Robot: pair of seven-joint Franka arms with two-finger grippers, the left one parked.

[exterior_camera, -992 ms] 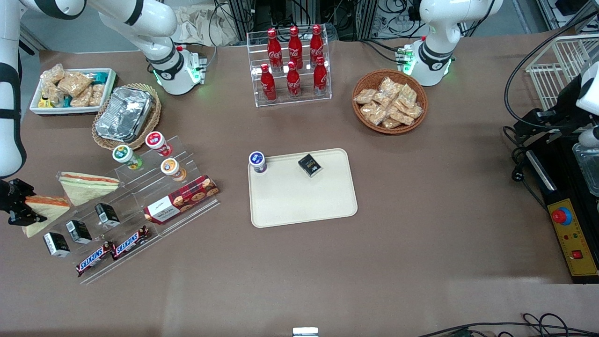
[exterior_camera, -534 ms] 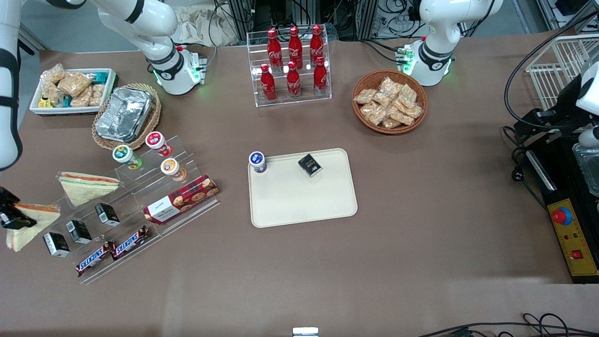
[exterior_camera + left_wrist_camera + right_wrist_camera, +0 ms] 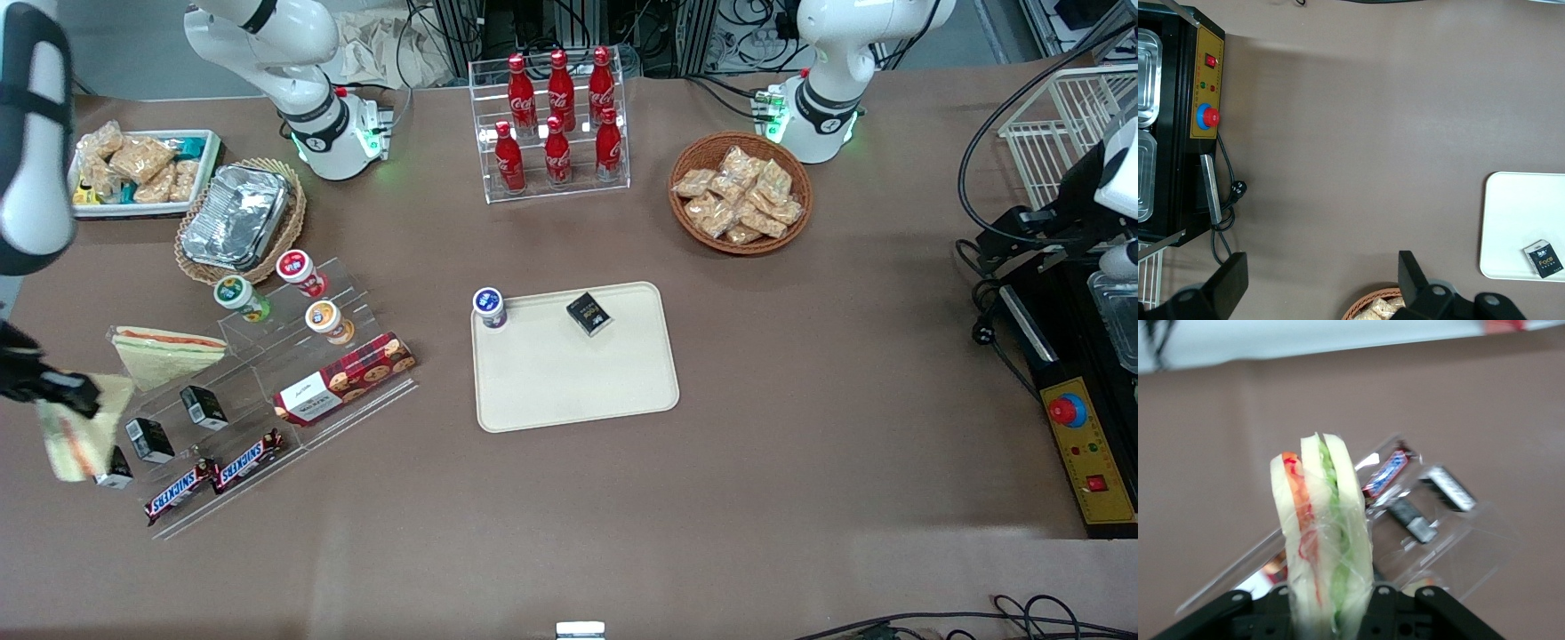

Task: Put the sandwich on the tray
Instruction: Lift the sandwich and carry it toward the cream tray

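End effector (image 3: 67,388) seen clamped on the sandwich (image 3: 78,436) at the working arm's end of the surface (image 3: 800,373), wedge held hanging above the clear stepped rack (image 3: 267,391), filling edge shown in the right wrist view (image 3: 1321,540) between the two fingers (image 3: 1381,603). The twin wedge (image 3: 164,351) is noted lying on the rack, just beside the held one. The tray (image 3: 578,391) is found well apart toward mid-surface, carrying a small cup (image 3: 489,308) and a dark box (image 3: 589,314).

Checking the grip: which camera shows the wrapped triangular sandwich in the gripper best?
The right wrist view: the plastic-wrapped triangular sandwich fills it, clamped in the gripper. The front view shows it small, at the table's edge; the left wrist view misses it.
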